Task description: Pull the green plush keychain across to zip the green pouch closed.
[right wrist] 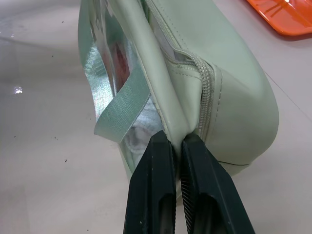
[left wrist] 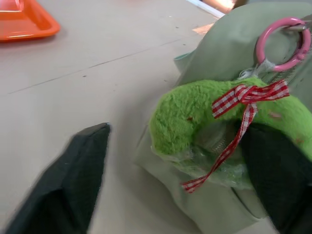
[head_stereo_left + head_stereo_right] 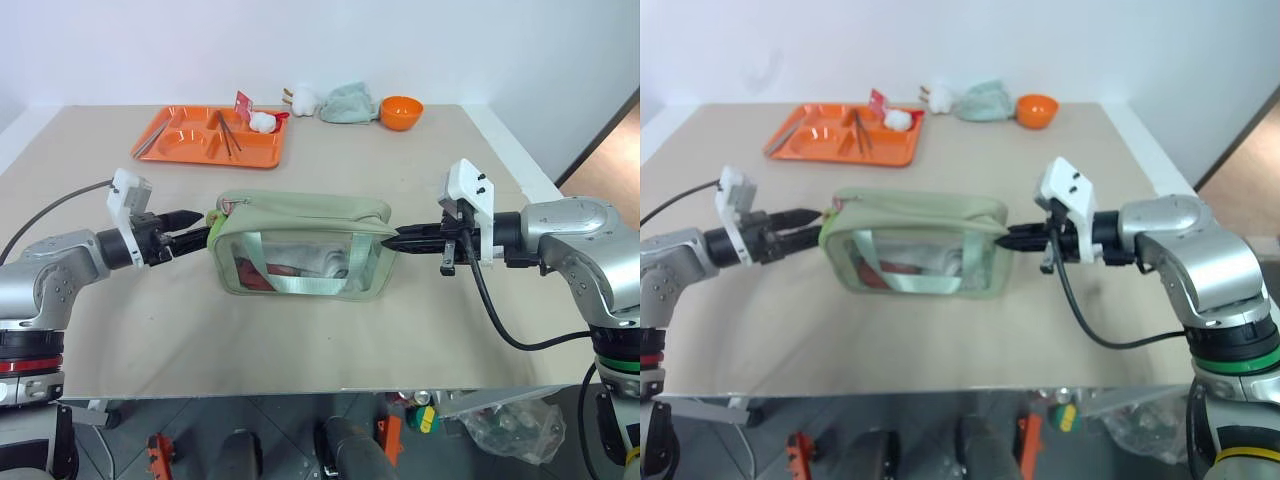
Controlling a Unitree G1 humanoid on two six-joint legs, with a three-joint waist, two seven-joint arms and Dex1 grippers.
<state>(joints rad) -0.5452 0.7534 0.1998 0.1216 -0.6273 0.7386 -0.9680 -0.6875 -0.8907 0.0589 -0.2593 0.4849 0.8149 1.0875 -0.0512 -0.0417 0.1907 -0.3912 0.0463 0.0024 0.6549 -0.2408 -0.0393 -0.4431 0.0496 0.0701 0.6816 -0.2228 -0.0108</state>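
Left end effector (image 2: 180, 161) apart around green plush keychain (image 2: 195, 112); right end effector (image 1: 176, 146) clamped on green pouch (image 1: 234, 97)

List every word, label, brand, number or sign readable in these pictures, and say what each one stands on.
No text can be read anywhere.
The small red packet at the orange tray: any print is too small to read.
The green pouch: no label or brand shows.
The green plush keychain: a red-checked ribbon, no lettering.
The items inside the pouch: red shapes behind the clear panel, no legible print.
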